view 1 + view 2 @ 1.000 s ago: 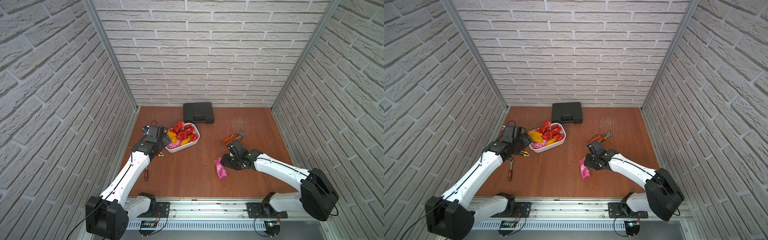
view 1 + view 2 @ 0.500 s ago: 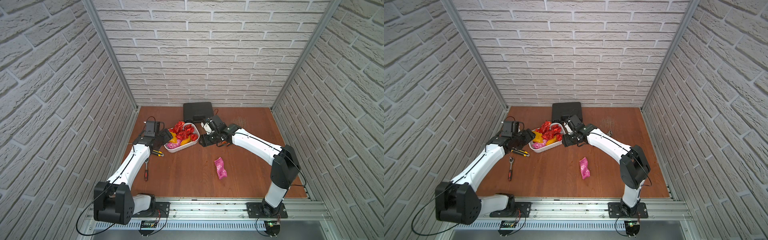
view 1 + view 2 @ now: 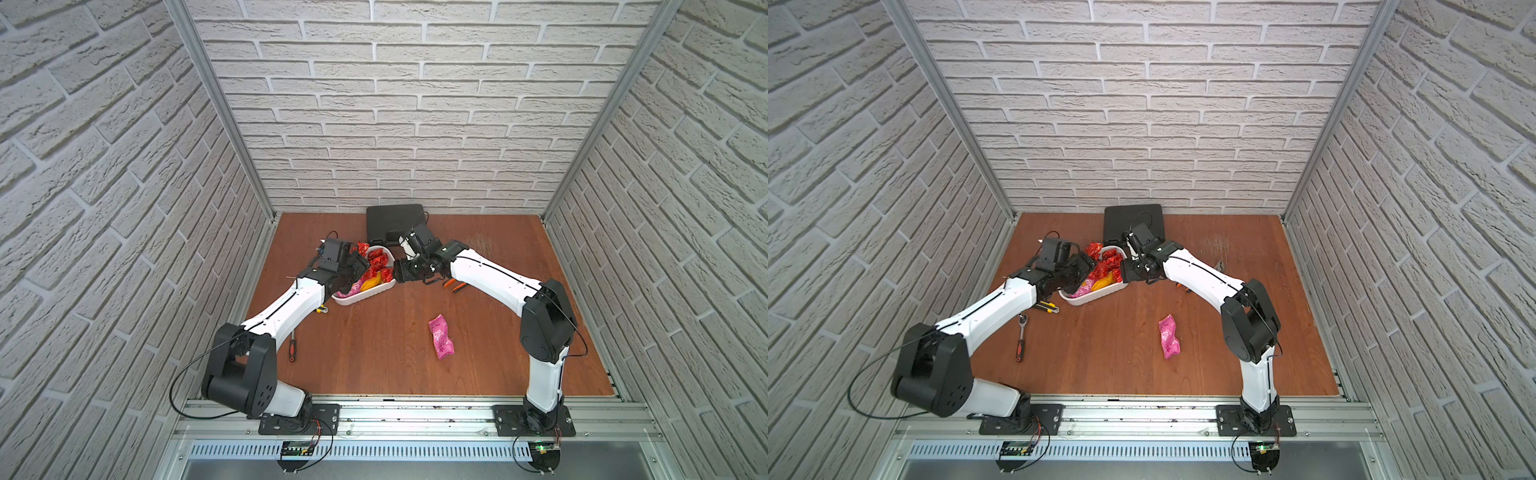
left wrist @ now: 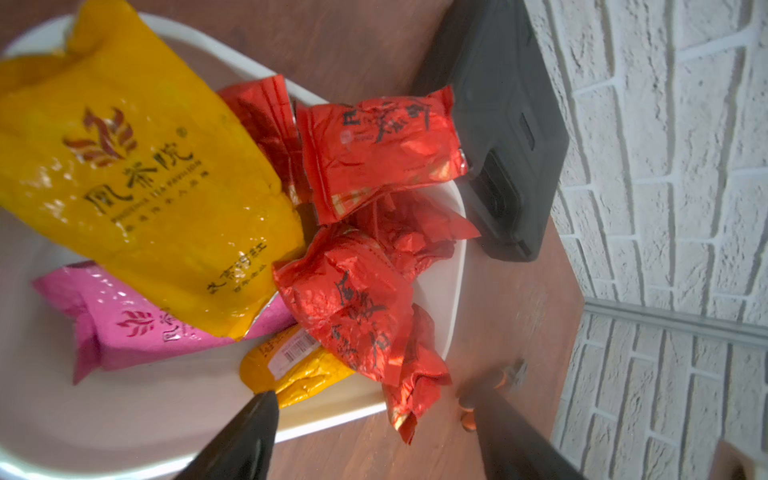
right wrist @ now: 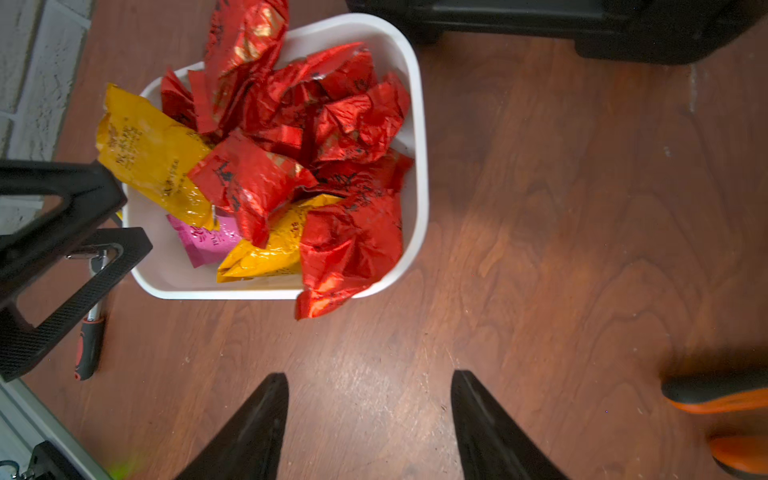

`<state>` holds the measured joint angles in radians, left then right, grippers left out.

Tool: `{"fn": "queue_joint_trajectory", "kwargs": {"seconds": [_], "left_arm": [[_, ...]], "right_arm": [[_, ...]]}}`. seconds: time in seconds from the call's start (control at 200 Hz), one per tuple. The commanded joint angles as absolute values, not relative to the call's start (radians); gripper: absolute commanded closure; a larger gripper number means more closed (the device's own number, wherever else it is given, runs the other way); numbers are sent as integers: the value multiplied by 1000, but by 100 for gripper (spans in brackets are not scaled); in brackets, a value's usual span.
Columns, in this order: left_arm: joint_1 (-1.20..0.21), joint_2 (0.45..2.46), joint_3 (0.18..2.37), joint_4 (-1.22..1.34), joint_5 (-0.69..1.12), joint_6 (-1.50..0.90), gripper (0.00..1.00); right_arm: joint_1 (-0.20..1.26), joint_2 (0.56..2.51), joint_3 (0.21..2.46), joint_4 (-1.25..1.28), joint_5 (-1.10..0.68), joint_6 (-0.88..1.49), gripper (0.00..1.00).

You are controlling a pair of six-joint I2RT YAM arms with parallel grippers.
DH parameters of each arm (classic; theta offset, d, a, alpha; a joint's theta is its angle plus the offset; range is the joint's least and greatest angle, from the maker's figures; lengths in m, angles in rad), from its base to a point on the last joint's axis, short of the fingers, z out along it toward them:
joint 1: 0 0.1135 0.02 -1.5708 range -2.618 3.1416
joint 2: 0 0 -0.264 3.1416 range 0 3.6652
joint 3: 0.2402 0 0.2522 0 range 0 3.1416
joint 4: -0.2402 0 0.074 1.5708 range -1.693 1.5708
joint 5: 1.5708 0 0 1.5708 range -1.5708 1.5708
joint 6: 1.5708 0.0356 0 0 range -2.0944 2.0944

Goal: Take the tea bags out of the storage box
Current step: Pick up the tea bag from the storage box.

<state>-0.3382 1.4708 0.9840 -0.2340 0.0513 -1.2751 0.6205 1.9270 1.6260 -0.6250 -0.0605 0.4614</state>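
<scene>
The storage box (image 3: pixel 362 296), heaped with tea bags (image 3: pixel 377 262), is set on the bench (image 3: pixel 374 353), its long axis running front-left to rear-right. It is flanked by parted, empty jaws: the left jaws above its left side, the right jaws beside its right wall.

the white storage box (image 3: pixel 360 297) sits upright toward the table's far left corner, heaped with crinkly red tea bags (image 5: pixel 345 120), two yellow packets (image 5: pixel 153 162) and a pink packet (image 5: pixel 203 243). one red packet (image 5: pixel 332 291) droops over its rim. another pink tea bag (image 3: pixel 441 341) lies flat nearer the front edge.
</scene>
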Motion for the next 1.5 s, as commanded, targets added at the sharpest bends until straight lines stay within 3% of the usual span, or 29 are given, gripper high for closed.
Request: {"fn": "queue_joint_trajectory", "kwargs": {"seconds": [0.0, 0.365, 0.57, 0.685, 0.79, 1.165, 1.495], "left_arm": [[-344, 1502, 983, -163, -17, -1406, 18], [-345, 1619, 994, -30, -7, -1497, 21], [-350, 1649, 1009, -61, -11, -1551, 16], [-351, 1666, 1006, -30, -13, -1586, 19], [-350, 1682, 1012, -8, -4, -1604, 26], [-351, 1691, 1008, 14, -11, -1614, 69], [-376, 1575, 1006, -48, -73, -1444, 86]], "right_arm": [[610, 1834, 1580, -611, -17, 495, 32], [601, 1773, 1496, -587, -9, 515, 32], [601, 1775, 1518, -604, 4, 510, 32], [601, 1775, 1522, -604, -2, 509, 32], [601, 1774, 1524, -607, -4, 508, 32], [600, 1757, 1528, -617, -4, 495, 32], [597, 1721, 1526, -612, -30, 501, 32]]}}
